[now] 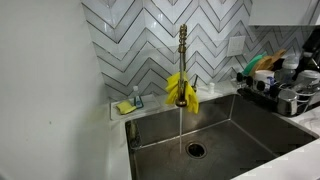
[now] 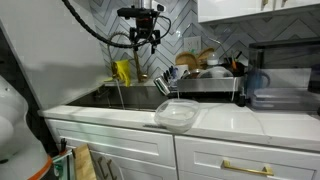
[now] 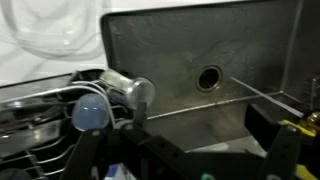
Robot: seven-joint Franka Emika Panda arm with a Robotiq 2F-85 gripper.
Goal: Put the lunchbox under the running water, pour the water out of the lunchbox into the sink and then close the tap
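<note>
the lunchbox (image 2: pixel 177 113), a clear tub, sits on the white counter (image 2: pixel 230 122) near its front edge, just beside the sink (image 2: pixel 100 97) and in front of the dish rack (image 2: pixel 205 85). my gripper (image 2: pixel 148 40) hangs well above the basin, apart from the lunchbox and touching nothing. its jaws are spread wide with nothing between them. the wrist view agrees: i see the fingers (image 3: pixel 282 155) far apart over the steel floor and the drain (image 3: pixel 210 77). in an exterior view the running water (image 1: pixel 180 125) falls as a thin straight stream from the tap (image 1: pixel 183 45) to the sink bottom near the drain. a yellow cloth (image 1: pixel 182 90) is draped round the tap's lower part. any brand, label or writing is too small or blurred for me to read.
</note>
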